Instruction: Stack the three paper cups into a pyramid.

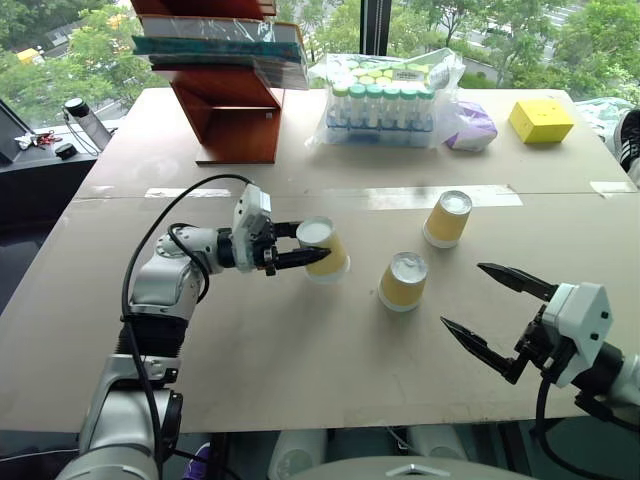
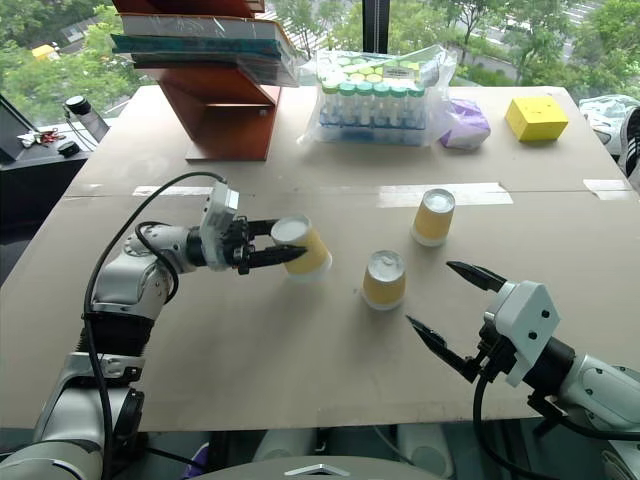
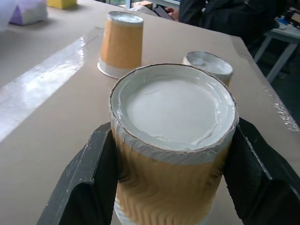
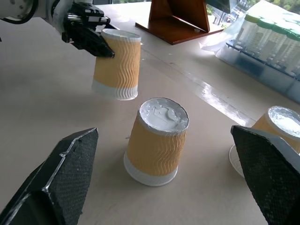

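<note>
Three yellow-orange paper cups are upside down, white bases up; two stand on the tan table and the leftmost is held just above it. My left gripper is shut on the leftmost cup, its black fingers pressing both sides; this cup tilts a little. The middle cup stands free just to its right, and the third cup sits further back right, near a strip of tape. My right gripper is open, level, to the right of the middle cup with nothing between its fingers.
At the back of the table are a brown wooden stand with books on it, a plastic bag of capped vials, a purple pouch and a yellow box. A dark side table stands at the left.
</note>
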You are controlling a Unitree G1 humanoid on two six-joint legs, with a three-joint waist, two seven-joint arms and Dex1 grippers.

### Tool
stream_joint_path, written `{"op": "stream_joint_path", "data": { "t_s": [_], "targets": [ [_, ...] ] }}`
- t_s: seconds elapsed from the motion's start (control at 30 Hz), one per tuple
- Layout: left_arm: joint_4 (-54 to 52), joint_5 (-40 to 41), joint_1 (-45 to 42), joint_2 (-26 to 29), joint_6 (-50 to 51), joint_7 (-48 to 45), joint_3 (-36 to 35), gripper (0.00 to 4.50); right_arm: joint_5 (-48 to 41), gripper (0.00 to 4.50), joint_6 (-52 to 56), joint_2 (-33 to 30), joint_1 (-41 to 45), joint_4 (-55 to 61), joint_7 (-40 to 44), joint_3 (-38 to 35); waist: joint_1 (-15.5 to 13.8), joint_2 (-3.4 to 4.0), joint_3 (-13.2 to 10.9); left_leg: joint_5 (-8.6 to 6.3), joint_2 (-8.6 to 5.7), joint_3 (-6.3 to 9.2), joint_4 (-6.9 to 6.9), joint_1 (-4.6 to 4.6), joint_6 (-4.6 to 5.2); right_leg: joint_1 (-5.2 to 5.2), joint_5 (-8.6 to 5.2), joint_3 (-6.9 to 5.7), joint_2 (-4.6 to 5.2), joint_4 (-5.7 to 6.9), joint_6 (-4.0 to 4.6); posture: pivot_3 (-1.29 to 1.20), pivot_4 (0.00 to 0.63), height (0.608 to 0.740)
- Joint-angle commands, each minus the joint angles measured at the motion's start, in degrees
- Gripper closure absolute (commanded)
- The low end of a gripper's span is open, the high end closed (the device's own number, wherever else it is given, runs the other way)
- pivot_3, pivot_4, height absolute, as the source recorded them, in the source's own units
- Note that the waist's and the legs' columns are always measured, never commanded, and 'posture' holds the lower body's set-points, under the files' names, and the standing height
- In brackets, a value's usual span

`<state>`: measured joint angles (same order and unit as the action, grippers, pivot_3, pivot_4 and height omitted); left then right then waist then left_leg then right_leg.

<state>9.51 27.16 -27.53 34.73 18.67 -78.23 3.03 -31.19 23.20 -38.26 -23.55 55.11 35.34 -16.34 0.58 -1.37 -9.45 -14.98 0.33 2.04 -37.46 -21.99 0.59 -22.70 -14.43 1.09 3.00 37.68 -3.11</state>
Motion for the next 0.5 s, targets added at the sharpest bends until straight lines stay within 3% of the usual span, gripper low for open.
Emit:
{"op": "stream_joint_path", "data": {
  "t_s": [0.03, 0.5],
  "targets": [
    [-2.6, -1.4, -0.3, -0.4, -2.7, -0.7, 1.4, 2.06, 0.6, 0.00, -1.0, 0.4, 0.2, 1.2, -0.5, 0.4, -0.1, 0.00, 0.0, 0.00, 0.00, -0.01, -0.03, 0.00, 0.00, 0.01, 0.00, -0.02, 0.00, 0.02, 0.00, 0.00, 0.150, 0.740],
    [3.0, -10.4, -0.2, -4.8, -16.4, 1.5, 6.6, 2.06, 2.6, 0.00, -2.0, 2.3, -3.6, 2.7, -1.3, -0.2, 0.0, 0.00, 0.0, 0.00, -0.02, -0.01, -0.04, 0.08, 0.00, 0.09, 0.00, 0.01, -0.01, 0.03, 0.00, 0.00, 0.150, 0.740]
  ]
}}
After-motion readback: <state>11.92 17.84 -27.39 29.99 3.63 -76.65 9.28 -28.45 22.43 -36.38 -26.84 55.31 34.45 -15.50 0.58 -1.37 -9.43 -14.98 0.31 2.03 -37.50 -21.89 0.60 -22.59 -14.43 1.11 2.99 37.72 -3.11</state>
